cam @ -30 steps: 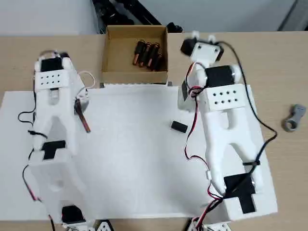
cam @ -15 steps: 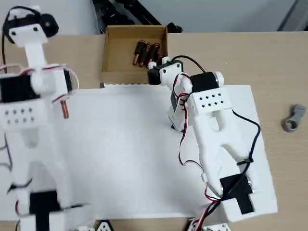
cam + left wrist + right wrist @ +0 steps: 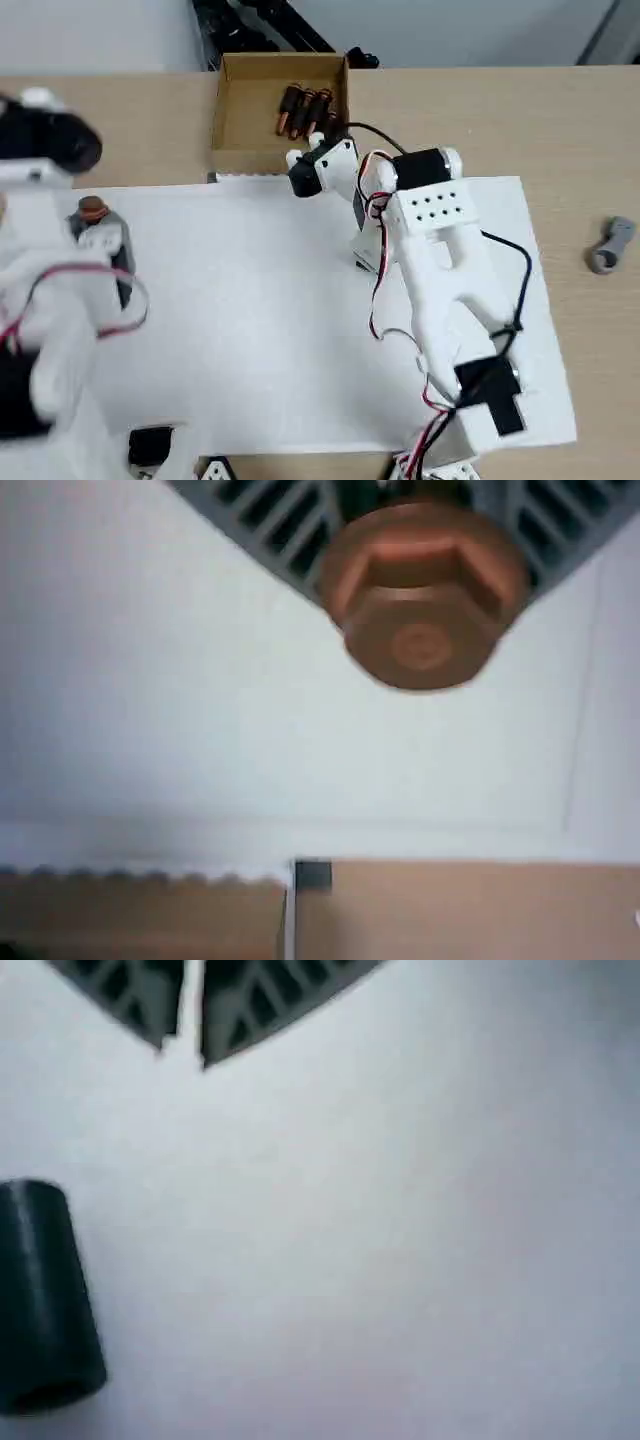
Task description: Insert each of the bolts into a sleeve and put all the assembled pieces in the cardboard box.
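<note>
A copper bolt (image 3: 420, 600) is held in my left gripper (image 3: 425, 510), which is shut on its shank; the hexagonal head faces the left wrist camera. In the high view that arm is raised over the mat's left side, with the bolt head (image 3: 92, 208) on top. My right gripper (image 3: 180, 1020) is shut with nothing in it, low over the white mat. The black sleeve (image 3: 45, 1295) lies on its side just beside it. The cardboard box (image 3: 235, 110) at the back holds several assembled pieces (image 3: 308, 110).
A white mat (image 3: 250, 330) covers the wooden table between the arms. A small grey part (image 3: 610, 245) lies on the bare table at far right. Dark equipment (image 3: 250, 25) stands behind the box.
My left arm has lifted the bolt up and to the left, close to the high camera. My right arm has swung left and down over the sleeve.
</note>
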